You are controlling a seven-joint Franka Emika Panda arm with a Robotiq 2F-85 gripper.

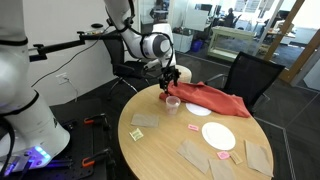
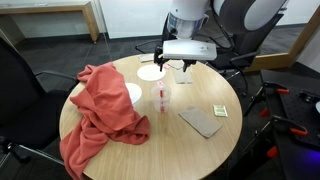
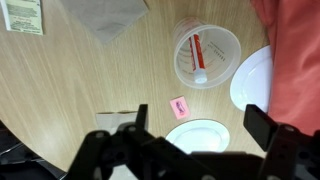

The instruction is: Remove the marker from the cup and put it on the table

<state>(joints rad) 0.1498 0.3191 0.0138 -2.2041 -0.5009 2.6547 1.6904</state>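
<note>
The slim red marker point(image 3: 197, 52) leans inside the small clear plastic cup point(image 3: 224, 42) on the round tan wooden table point(image 3: 80, 80). The black gripper point(image 3: 200, 112), released wide, hangs above the cup.

marker point(image 3: 197, 52): slim red pen with a pale tip. It's sitting inside the cup and leaning at a slant, not straight up. In the wrist view the pale end points toward the bottom of the frame.

cup point(image 3: 224, 42): small clear plastic tumbler, upright on the table, rim a bit wider than the base. It's in the upper right of the wrist view. In an exterior view the cup point(image 2: 162, 98) is near mid-frame with red showing through the wall.

table point(image 3: 80, 90): big round top in light tan wood. It fills most of the wrist view, and in an exterior view the table point(image 1: 165, 150) takes up the lower middle.
</note>
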